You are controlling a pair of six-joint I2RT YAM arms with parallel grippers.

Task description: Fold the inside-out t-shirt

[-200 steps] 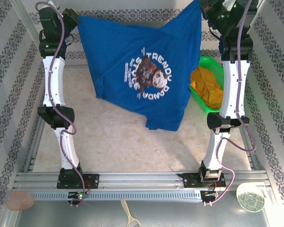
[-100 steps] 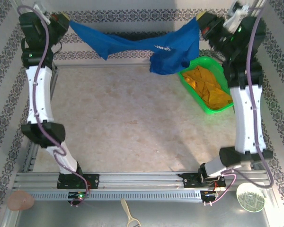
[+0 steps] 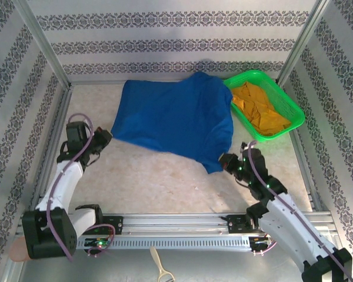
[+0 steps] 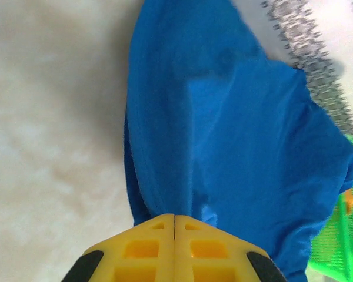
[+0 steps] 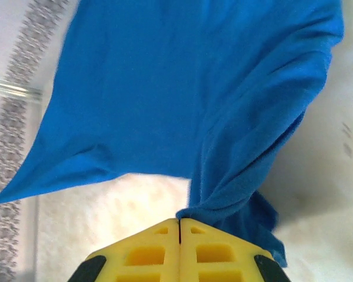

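Observation:
The royal-blue t-shirt (image 3: pixel 173 117) lies spread on the table's far half, plain side up, no lettering showing. My left gripper (image 3: pixel 106 136) holds its near left corner, jaws shut on the cloth (image 4: pixel 223 147). At the near right corner, my right gripper (image 3: pixel 225 160) is also shut on a bunched fold of the t-shirt (image 5: pixel 165 88). Both arms are low over the table. The cloth stretches between the two grippers.
A green basket (image 3: pixel 282 100) holding an orange-yellow garment (image 3: pixel 257 111) stands at the back right, touching the shirt's right edge. Patterned walls and metal frame posts enclose the table. Bare table (image 3: pixel 159 182) lies between the arms' bases and the shirt.
Both arms came down from high at the back to low and near, pulling the shirt with them. It went from hanging in the air to lying spread on the table.

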